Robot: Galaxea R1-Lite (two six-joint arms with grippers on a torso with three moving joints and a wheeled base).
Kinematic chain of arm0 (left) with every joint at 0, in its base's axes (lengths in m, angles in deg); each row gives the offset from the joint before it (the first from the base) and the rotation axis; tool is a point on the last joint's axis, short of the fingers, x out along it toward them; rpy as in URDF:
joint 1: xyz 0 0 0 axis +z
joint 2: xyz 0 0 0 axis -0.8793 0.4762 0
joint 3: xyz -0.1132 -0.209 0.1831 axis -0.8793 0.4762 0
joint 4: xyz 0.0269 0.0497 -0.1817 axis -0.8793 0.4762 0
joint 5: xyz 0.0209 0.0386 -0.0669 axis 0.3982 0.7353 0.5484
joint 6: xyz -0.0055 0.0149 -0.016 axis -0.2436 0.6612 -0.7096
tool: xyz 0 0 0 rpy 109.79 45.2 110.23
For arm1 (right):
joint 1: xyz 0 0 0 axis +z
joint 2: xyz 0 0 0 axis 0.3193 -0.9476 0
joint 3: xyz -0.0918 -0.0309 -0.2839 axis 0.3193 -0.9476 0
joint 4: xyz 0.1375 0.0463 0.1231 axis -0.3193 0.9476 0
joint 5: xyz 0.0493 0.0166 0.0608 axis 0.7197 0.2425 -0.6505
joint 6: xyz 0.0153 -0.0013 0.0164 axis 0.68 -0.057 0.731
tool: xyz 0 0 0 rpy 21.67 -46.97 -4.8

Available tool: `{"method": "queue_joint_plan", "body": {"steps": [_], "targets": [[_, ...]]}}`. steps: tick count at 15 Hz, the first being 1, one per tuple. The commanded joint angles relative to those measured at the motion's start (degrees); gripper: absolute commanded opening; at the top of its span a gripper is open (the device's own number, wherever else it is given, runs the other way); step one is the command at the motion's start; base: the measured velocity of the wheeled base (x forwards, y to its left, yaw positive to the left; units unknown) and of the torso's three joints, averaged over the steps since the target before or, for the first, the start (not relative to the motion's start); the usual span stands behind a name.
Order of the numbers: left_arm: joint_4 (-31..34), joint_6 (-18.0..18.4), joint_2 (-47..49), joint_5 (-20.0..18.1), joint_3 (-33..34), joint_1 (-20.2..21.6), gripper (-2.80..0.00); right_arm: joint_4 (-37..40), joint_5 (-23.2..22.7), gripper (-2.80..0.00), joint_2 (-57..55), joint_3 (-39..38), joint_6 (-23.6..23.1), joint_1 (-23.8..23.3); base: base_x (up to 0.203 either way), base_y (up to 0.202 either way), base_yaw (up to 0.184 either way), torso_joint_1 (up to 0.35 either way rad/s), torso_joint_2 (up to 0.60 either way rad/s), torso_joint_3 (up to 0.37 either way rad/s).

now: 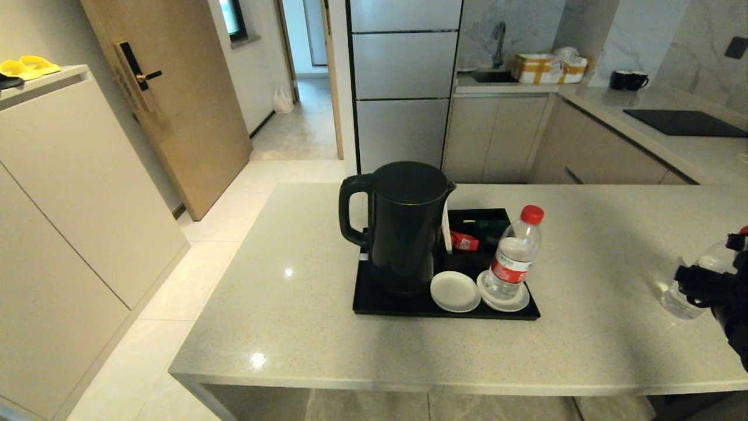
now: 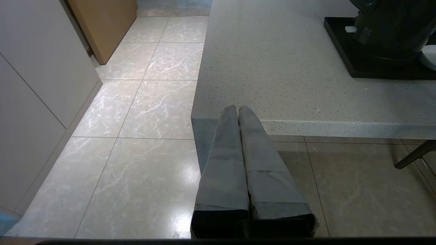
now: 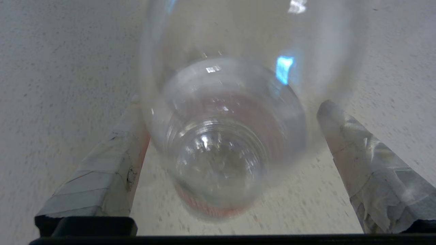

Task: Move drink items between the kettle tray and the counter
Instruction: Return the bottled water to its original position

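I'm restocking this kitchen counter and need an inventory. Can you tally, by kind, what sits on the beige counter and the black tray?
Clear plastic water bottles with red caps: 2, one on a saucer on the tray, one on the counter by the right claw
Black electric kettle: 1
Small round white saucers: 2
Flat rectangular black tray: 1
Total: 6, not counting the small things at the back of the tray

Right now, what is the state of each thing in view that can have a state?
Bottle on the tray: upright, capped, standing on a white saucer.
Bottle on the counter: between the right hand's fingers, not squeezed.
Right hand: open, fingers either side of that bottle.
Left hand: shut, empty, at the counter's edge.
Kettle: upright on the tray, lid closed.
Other saucer: empty.
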Motion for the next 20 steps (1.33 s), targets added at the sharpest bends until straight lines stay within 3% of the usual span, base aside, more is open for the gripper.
{"method": "queue_joint_plan", "body": {"steps": [1, 5, 6, 16, 20], "targets": [[0.0, 0.0, 0.0, 0.0, 0.1, 0.0, -2.8, 0.4, 0.1, 0.0, -1.6, 2.7, 0.1, 0.3, 0.0, 0.0, 0.0, 0.0, 0.0, 0.0], [0.0, 0.0, 0.0, 0.0, 0.1, 0.0, -2.8, 0.8, 0.1, 0.0, -3.5, 4.0, 0.0, 1.3, 0.0, 0.0, 0.0, 0.0, 0.0, 0.0], [0.0, 0.0, 0.0, 0.0, 0.1, 0.0, -2.8, 0.8, 0.1, -2.8, -3.6, 4.0, -0.2, 1.5, 0.0, 0.0, 0.0, 0.0, 0.0, 0.0], [0.0, 0.0, 0.0, 0.0, 0.1, 0.0, -2.8, 3.1, 0.1, -2.8, -0.2, 3.0, -0.2, 1.8, 0.0, 0.0, 0.0, 0.0, 0.0, 0.0], [0.0, 0.0, 0.0, 0.0, 0.1, 0.0, -2.8, 11.7, -0.6, -2.8, 10.9, 2.0, 0.3, 2.7, 0.0, 0.0, 0.0, 0.0, 0.0, 0.0]]}}
